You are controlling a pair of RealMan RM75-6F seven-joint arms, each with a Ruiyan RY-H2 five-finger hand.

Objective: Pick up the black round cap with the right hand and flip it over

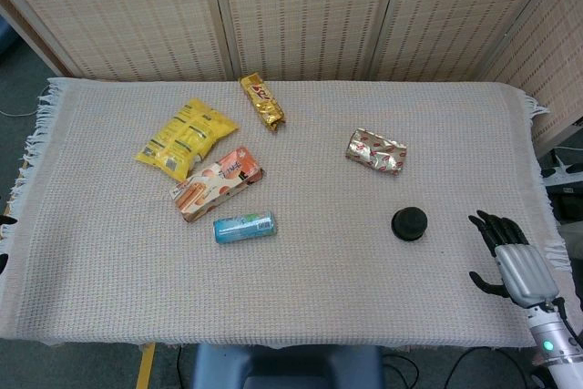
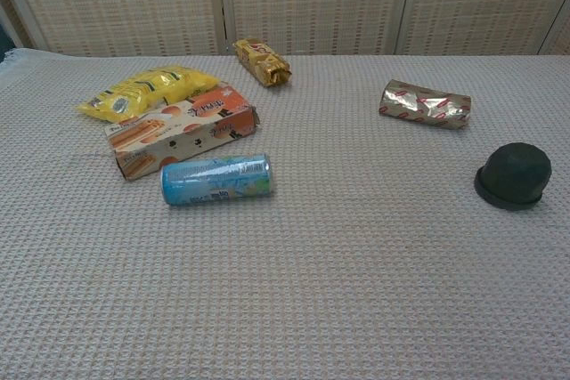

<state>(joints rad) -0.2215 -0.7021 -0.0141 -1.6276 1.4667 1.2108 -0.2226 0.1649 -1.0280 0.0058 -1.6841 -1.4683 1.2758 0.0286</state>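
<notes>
Sitting dome-side up on the cloth, your black round cap (image 1: 409, 223) lies toward the right side of the table, untouched, with its wider rim flat against the weave. Your right hand (image 1: 504, 252) is near it but apart, further right at the table's edge; you can see its dark fingers (image 1: 489, 223) spread and holding nothing. It shows only in the head view, and the arm below it is cut off by the frame corner. Your left hand's dark fingertips just appear at the left edge of the head view.

Beyond the cap, toward the far side, lies a silver wrapped packet (image 1: 376, 150) with red markings. Well apart to the left you have a blue can (image 1: 244, 227) on its side, an orange snack box (image 1: 217, 183) just behind it, a yellow snack bag (image 1: 186, 138) touching or nearly touching the box's far end, and a gold wrapped bar (image 1: 262, 101) near the far edge.

Everything rests on a beige waffle-weave cloth (image 1: 328, 289) that covers the table, with a fringe hanging at its left and right ends. Behind it stands a woven folding screen (image 1: 301, 6) in pale panels with light frames. A grey floor shows at the left, and a dark blue-grey shape sits below the near edge in the head view.

You cannot read the print on the packets at this size.
</notes>
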